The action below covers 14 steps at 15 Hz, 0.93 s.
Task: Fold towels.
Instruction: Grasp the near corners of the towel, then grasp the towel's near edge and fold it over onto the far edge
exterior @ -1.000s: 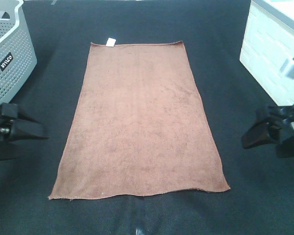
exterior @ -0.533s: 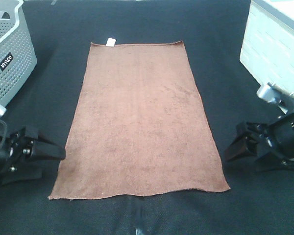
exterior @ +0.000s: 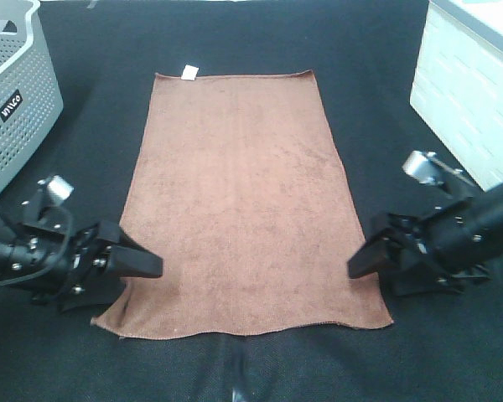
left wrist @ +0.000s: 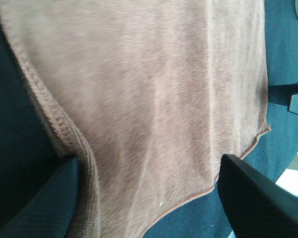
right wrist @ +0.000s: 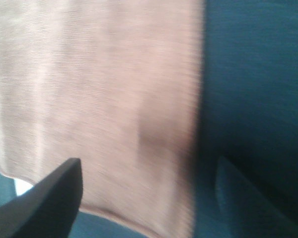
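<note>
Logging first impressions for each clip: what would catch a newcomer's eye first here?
A reddish-brown towel lies spread flat in the middle of the black table, its white tag at the far edge. The left tool and right tool, both open, sit at its long edges near the front corners. A grey perforated basket stands at far left.

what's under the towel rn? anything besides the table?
The towel lies flat on the black table cover, which shows all around it. The covered area itself is hidden; no bumps show, only a ridge at the left gripper.
</note>
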### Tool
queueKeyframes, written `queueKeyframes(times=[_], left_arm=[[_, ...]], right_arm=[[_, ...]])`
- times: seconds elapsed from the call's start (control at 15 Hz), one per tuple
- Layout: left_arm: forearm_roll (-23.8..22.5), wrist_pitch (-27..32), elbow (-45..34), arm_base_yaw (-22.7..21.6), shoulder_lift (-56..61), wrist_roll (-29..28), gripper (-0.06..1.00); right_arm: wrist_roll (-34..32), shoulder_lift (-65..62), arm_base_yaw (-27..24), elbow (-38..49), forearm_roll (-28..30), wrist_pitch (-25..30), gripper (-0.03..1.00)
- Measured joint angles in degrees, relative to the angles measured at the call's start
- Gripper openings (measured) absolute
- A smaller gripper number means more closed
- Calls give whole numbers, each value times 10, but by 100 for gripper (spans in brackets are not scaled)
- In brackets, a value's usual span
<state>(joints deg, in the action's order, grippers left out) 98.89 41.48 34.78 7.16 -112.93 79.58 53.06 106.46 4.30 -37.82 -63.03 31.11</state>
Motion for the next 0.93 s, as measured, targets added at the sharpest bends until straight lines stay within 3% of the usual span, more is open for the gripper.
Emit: queueKeyframes(times=[0.2, 0.4, 0.47, 0.67, 0.93], left_arm=[[-18, -18, 20, 12, -11, -20, 53], [-33, -35, 21, 13, -16, -23, 10], [-36, -35, 21, 14, -16, -22, 2], [-46, -32, 21, 15, -16, -24, 0], [-85, -17, -9, 15, 41, -45, 0]], right_arm=[[-25, 18, 25, -11, -17, -10, 48], [-42, 26, 25, -11, -11, -19, 11], [-48, 27, 25, -11, -10, -18, 2], [-65, 15, 25, -9, 5, -18, 0], [-145, -52, 26, 14, 85, 8, 0]])
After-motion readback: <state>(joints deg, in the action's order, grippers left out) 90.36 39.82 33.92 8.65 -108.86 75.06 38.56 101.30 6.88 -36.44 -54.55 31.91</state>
